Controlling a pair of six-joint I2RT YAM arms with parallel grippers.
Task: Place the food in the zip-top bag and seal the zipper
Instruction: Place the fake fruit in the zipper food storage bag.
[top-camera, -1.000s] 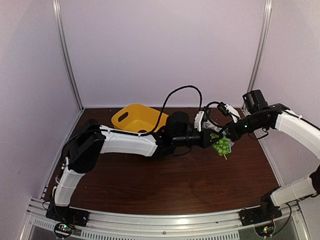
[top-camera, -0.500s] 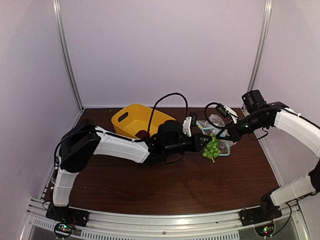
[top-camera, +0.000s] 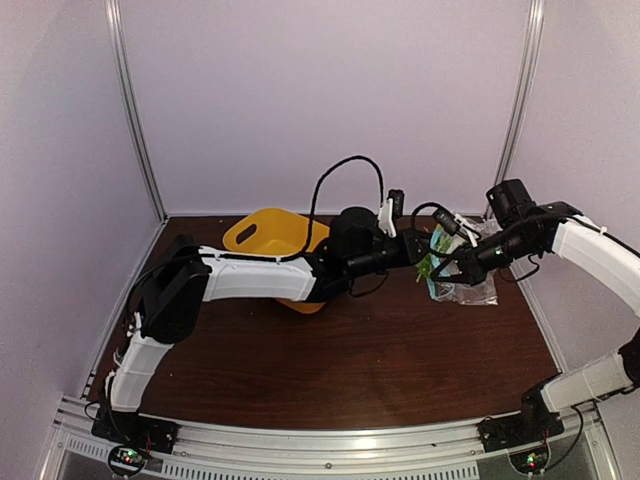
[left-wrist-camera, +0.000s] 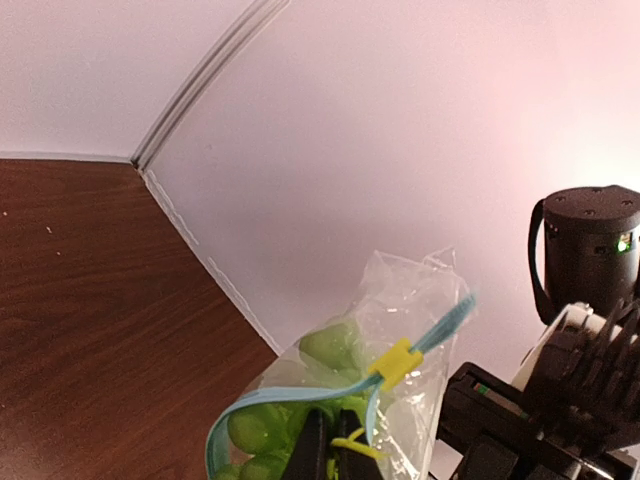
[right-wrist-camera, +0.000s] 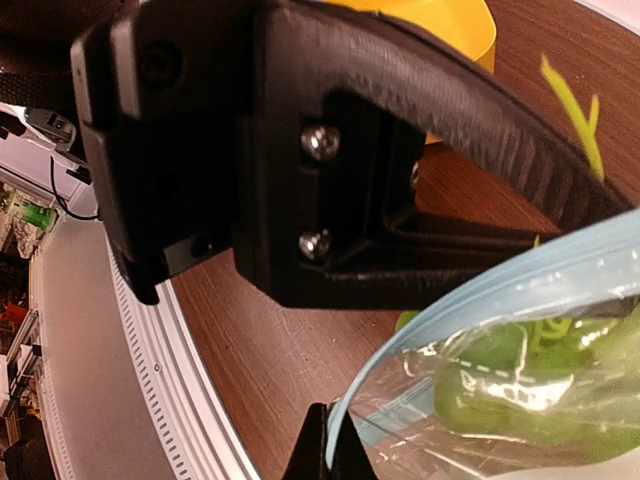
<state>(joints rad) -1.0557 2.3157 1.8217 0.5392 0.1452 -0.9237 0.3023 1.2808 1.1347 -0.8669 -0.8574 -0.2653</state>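
1. While both arms meet over the far right of the table (top-camera: 350, 370), the zip-top bag (top-camera: 468, 280) is held between their grippers.
2. The left gripper (left-wrist-camera: 328, 455) is pressed together, pinching the yellow-green stem of the grape bunch (left-wrist-camera: 325, 345), whose grapes sit inside the clear bag.
3. The right gripper (right-wrist-camera: 322, 452) is pressed together on the bag's edge, at the light blue zipper (left-wrist-camera: 445, 325).
4. The zipper strip bows apart in a loop, with a yellow slider (left-wrist-camera: 397, 361) partway along it.
5. The yellow basket (top-camera: 262, 233) sits far left of the bag, partly behind the left arm.
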